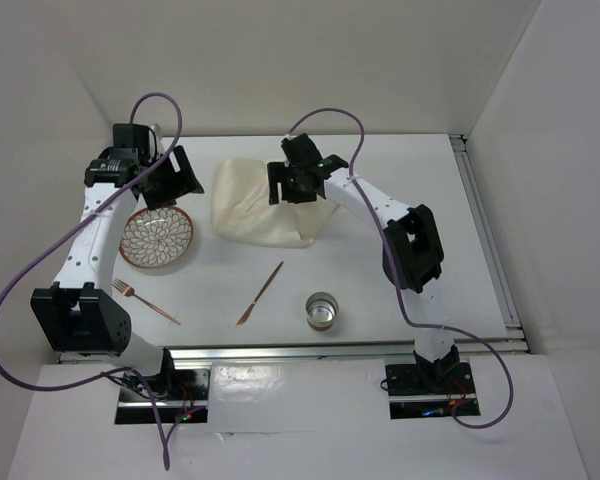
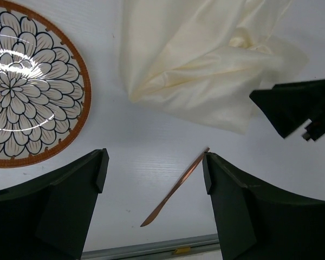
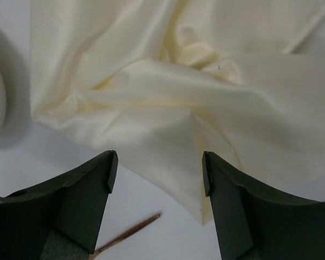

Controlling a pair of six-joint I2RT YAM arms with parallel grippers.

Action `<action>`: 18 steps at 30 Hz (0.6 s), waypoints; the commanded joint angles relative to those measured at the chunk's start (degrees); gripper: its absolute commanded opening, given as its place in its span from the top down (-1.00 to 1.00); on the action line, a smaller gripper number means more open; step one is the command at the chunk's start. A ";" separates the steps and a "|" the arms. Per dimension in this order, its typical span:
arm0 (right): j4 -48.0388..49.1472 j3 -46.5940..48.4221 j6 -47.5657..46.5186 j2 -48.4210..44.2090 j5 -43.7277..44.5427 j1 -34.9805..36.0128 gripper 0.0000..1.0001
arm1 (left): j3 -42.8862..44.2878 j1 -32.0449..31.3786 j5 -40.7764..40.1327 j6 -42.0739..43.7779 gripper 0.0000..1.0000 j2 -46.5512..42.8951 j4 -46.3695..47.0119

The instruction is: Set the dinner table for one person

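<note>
White bench (image 1: 470, 230) spans mid-frame, its crumpled cream placemat (image 1: 245, 205) lying upper centre; both jaws, wide and empty, should probably pinch opposite edges low and draw apart to flatten it.

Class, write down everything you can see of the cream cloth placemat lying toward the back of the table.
The placemat is pale cream fabric with a slight sheen, thin and soft-looking. It lies crumpled, not flat, with folds bunching toward its middle. It rests on the white table, to the right of the patterned plate in the top view and apart from it. The right gripper hangs over it, jaws apart, gripping nothing.
</note>
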 commanded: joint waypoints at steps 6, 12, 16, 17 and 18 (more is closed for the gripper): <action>-1.60 16.30 3.86 11.64 -1.21 -0.88 -0.02 | -0.51 0.44 3.35 0.81 -0.79 -3.07 -0.61; -2.13 15.25 4.48 7.61 1.43 -0.35 1.00 | -0.51 1.05 3.26 0.81 -0.79 -3.07 -0.62; -2.66 14.72 3.95 1.82 4.25 -1.58 1.00 | 0.19 1.05 5.01 -0.33 -0.79 -0.88 -0.62; -2.66 14.11 3.43 0.15 5.20 -2.37 1.00 | 0.80 1.05 6.15 -0.33 -0.79 -0.87 -0.62; -1.61 12.19 2.56 -3.70 5.73 -2.90 1.00 | 0.81 1.05 6.86 -0.33 -0.79 -0.09 -0.62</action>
